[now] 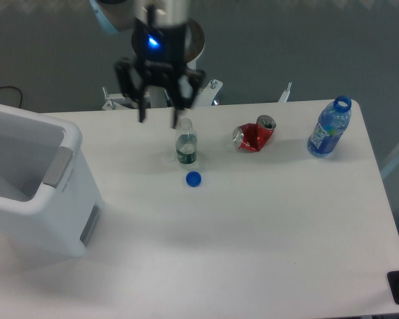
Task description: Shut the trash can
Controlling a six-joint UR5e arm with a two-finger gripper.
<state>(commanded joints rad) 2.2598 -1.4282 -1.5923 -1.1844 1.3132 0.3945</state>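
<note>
Little risk: my hand [157, 119], fingers spread and empty, hangs much higher than the small clear plastic bottle [185, 142] and should clear it heading for the open boxy white plastic trash can [40, 193] at the tabletop's left edge.

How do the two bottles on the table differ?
The clear bottle is smaller, with a dark label; the blue bottle is larger, blue-tinted with a blue neck ring. The clear bottle stands mid-table beside a loose blue cap; the blue bottle stands near the right edge. Both are upright and uncapped.
</note>
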